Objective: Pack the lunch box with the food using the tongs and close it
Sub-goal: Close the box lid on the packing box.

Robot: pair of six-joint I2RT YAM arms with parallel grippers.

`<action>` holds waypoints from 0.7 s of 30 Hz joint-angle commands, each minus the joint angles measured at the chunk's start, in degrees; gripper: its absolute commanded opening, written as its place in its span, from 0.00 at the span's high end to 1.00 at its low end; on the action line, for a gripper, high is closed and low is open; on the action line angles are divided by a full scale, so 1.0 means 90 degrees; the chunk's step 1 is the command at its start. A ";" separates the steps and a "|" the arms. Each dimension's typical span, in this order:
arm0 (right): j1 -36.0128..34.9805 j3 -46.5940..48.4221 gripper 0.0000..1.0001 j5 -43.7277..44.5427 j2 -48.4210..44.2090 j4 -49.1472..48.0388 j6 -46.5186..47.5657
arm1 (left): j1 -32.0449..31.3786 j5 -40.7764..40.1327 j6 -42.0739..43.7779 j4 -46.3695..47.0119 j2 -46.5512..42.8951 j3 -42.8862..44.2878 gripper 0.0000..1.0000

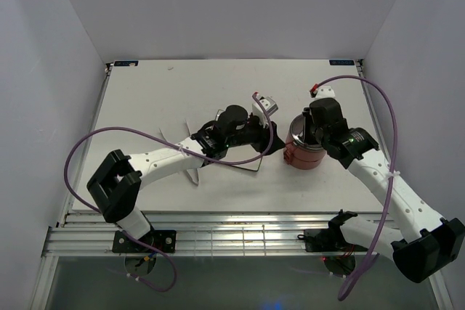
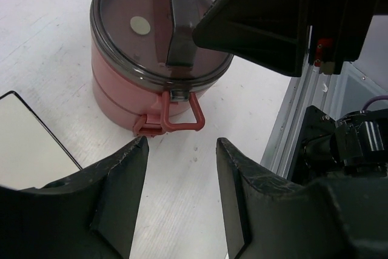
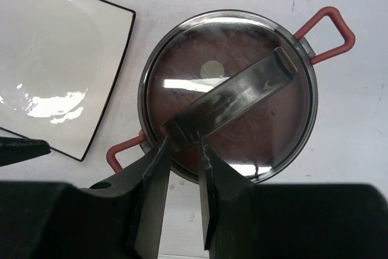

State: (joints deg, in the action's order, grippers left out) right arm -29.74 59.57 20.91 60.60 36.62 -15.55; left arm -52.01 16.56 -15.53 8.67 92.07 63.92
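The lunch box [image 1: 304, 149] stands stacked right of centre, dusty-red with a smoky see-through top lid [image 3: 254, 144] and a dark carry handle [image 3: 236, 98] across it. My right gripper [image 3: 183, 144] is part open just above the near end of that handle; from above it [image 1: 314, 130] hangs over the box. My left gripper [image 2: 182, 150] is open and empty, well above the table, just short of the box's red wire clasp [image 2: 179, 116]. No food shows in any view. A thin pale tip, apparently the tongs [image 1: 192, 174], pokes out from under my left forearm.
A white square plate [image 3: 60, 59] with a dark rim lies just left of the lunch box, partly under my left arm [image 1: 167, 159]. Red side handles [image 3: 330, 28] stick out from the box. A metal rail [image 2: 297, 107] edges the table beside it.
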 commanded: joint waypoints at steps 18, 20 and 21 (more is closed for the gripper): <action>0.0267 -0.0906 0.64 0.0304 0.0025 -0.0993 -0.0557 | -0.0051 -0.0423 -0.0003 0.0258 0.1293 0.0612 0.43; 0.0267 -0.1003 0.64 0.0324 -0.0043 -0.0993 -0.0547 | -0.0051 -0.0463 -0.0013 0.0258 0.1391 0.0661 0.43; 0.0267 -0.1033 0.64 0.0314 -0.0063 -0.1003 -0.0547 | -0.0051 -0.0463 -0.0061 0.0248 0.1400 0.0652 0.44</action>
State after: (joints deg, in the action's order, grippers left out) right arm -27.77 51.88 21.93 61.17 28.03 -20.47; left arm -52.34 13.67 -15.75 9.28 104.97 67.26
